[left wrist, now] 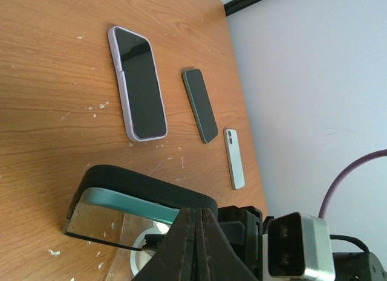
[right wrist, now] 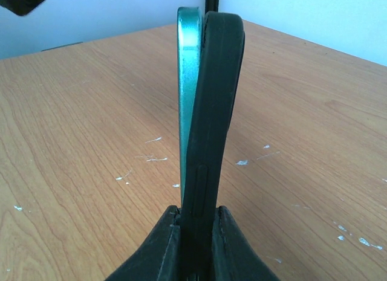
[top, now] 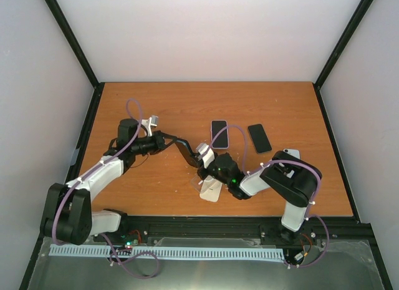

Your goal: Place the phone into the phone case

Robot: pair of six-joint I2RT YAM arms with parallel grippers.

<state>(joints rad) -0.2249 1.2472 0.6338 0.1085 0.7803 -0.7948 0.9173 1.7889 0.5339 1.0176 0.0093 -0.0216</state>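
A teal phone [right wrist: 187, 81] lies against a black phone case [right wrist: 214, 93]. My right gripper [right wrist: 196, 217] is shut on both and holds them edge-on above the table; the phone's far end stands a little off the case. In the top view the right gripper [top: 211, 169] is at the table's front middle. My left gripper [top: 194, 156] is shut, its tips [left wrist: 198, 213] touching the near edge of the case [left wrist: 145, 183] and phone [left wrist: 124, 203]. I see nothing between its jaws.
A phone in a lilac case [top: 219, 134], a dark phone [top: 259, 138] and a white phone [top: 290, 154] lie on the table behind and right of the grippers. A clear case with a white ring [top: 211, 190] lies under the right gripper.
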